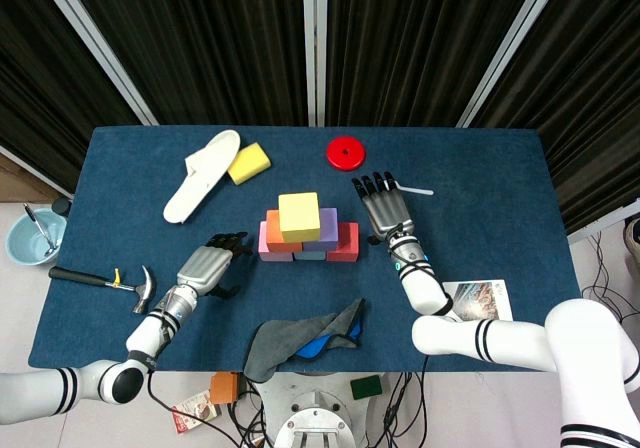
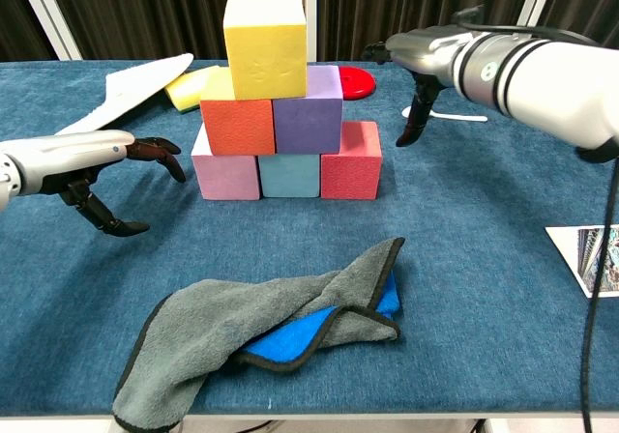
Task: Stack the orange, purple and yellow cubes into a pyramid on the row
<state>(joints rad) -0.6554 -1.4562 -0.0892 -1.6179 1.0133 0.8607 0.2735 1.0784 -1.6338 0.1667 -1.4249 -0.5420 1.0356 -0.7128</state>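
Note:
The yellow cube (image 1: 299, 215) (image 2: 265, 33) tops a pyramid, resting on the orange cube (image 2: 237, 125) and the purple cube (image 2: 308, 123). Under them a row of pink (image 2: 224, 176), teal (image 2: 289, 175) and red (image 2: 349, 172) cubes stands on the blue table (image 1: 480, 188). My left hand (image 1: 208, 266) (image 2: 97, 158) hovers left of the stack, fingers spread and slightly curled, holding nothing. My right hand (image 1: 381, 208) (image 2: 423, 54) hangs just right of the stack, fingers apart, empty.
A grey and blue cloth (image 2: 271, 331) lies in front of the stack. A white slipper (image 1: 203, 173), a yellow sponge (image 1: 249, 162) and a red disc (image 1: 344, 151) sit behind. A white spoon (image 1: 412, 189) lies at the right, a hammer (image 1: 105, 280) at the left edge, and a card (image 1: 477, 298) at the front right.

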